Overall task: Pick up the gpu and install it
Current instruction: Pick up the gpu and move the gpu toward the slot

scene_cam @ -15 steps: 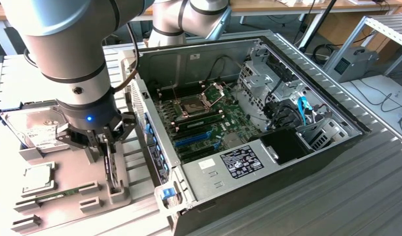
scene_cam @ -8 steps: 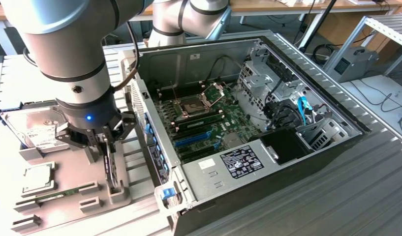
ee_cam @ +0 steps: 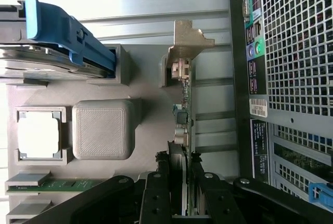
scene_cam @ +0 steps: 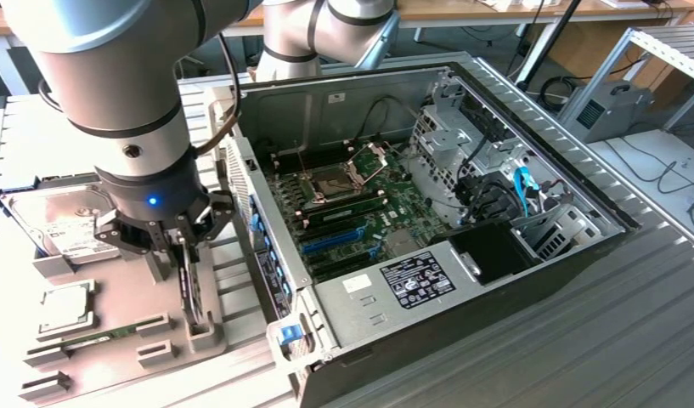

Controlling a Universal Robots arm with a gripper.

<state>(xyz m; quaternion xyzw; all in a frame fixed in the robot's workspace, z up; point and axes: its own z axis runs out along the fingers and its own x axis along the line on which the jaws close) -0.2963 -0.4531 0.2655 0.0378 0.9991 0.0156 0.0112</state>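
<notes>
The gpu point(scene_cam: 191, 287) stands on edge in a slot of the grey holder point(scene_cam: 143, 293), at the exterior view's left beside the open computer case. It is a thin dark card. In the wrist view the gpu point(ee_cam: 183, 107) runs edge-on, with its silver bracket point(ee_cam: 188, 39) at the far end. My gripper point(scene_cam: 179, 246) comes straight down onto the card. Its black fingers point(ee_cam: 157, 185) press on both faces of the card's near end, so the gripper point(ee_cam: 179, 182) is shut on it. The card's lower edge still sits in the holder.
The open computer case point(scene_cam: 550, 161) lies on its side, its motherboard point(scene_cam: 358, 208) and blue slots point(scene_cam: 330, 240) exposed. Its rear grille point(ee_cam: 296, 52) is close beside the card. The holder also carries a hard drive point(scene_cam: 58, 225) in a blue carrier point(ee_cam: 67, 31), a processor point(ee_cam: 37, 135) and a green memory stick point(ee_cam: 60, 185).
</notes>
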